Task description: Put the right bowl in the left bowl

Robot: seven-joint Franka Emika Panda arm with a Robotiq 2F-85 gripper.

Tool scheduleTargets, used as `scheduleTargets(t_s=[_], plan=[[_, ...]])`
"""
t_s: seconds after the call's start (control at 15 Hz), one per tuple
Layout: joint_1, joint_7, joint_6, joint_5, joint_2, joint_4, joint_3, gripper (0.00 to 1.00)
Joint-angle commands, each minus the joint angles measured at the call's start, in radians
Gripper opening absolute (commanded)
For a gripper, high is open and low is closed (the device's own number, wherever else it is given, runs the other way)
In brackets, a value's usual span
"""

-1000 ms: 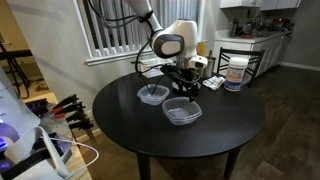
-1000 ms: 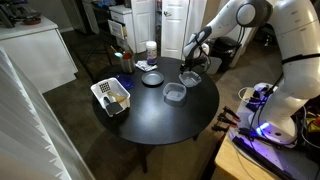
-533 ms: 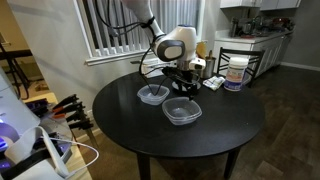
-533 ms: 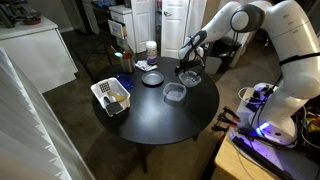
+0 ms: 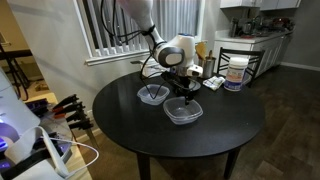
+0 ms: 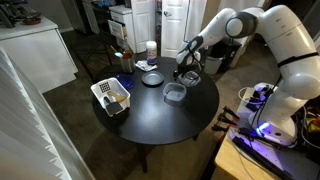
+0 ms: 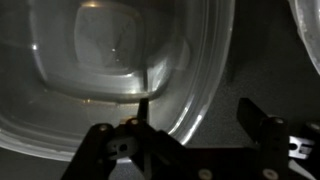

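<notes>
Having lowered over the last second, my gripper (image 7: 193, 104) now straddles the rim of the right bowl (image 5: 183, 112) (jaws spread, nothing clamped yet), which sits unlifted just beside the left bowl (image 5: 152, 94), so closing on that rim is probably next.

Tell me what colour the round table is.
The table is black, seen best in an exterior view.

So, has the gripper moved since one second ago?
Yes. In an exterior view the gripper has moved down toward the squarish clear bowl, which has stayed put.
</notes>
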Motion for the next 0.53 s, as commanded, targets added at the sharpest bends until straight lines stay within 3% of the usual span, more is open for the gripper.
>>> scheduleTargets(t_s=[0.0, 0.47], plan=[[0.01, 0.051, -0.04, -0.032, 0.019, 0.032, -0.018, 0.6], [0.044, 0.103, -0.051, -0.072, 0.013, 0.036, -0.064, 0.15]])
